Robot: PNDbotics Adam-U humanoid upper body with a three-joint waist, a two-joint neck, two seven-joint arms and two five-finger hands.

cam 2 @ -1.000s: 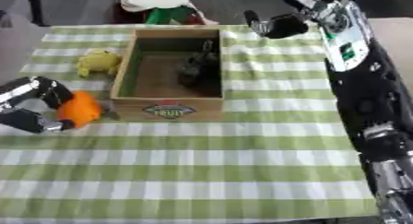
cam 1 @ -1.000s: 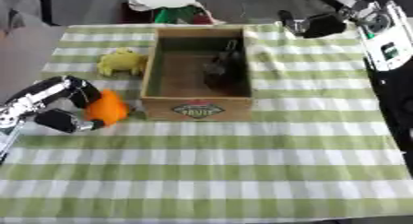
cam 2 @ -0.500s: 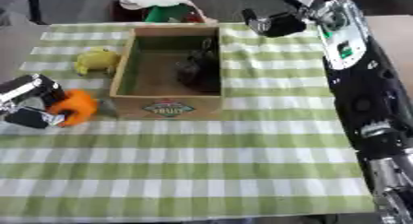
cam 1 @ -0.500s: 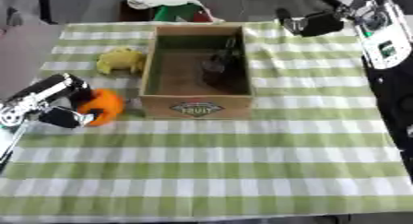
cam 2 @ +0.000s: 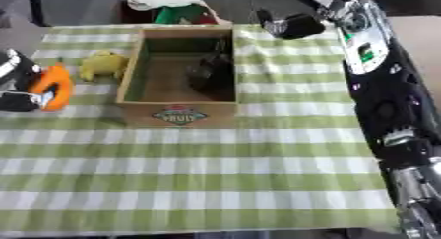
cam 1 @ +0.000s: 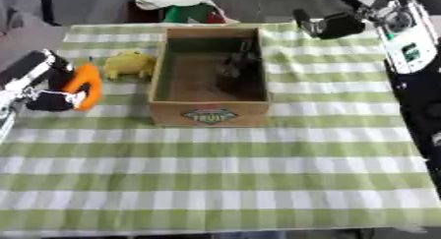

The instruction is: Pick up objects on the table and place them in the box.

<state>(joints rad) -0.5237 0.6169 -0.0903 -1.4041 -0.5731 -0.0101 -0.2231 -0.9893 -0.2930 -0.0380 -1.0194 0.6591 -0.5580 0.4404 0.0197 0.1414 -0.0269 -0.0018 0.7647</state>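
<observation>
Green-checked cloth is covering the table; the left hand (cam 1: 47, 93) is curling around an orange toy (cam 1: 83, 84) left of the cardboard box (cam 1: 209, 116). Judging by that, it should be lifting clear of the wall before crossing over.

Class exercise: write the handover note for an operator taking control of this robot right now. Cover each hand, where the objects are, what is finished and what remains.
Left hand: at the table's left edge, fingers curled round the orange object.
Right hand: raised beyond the box's far right corner, holding nothing that can be seen.
Box: centre of the checked cloth, with one dark object already inside.
Yellow toy: on the cloth just left of the box, untouched.
Left to do: put the orange object in the box, then the yellow toy.
</observation>
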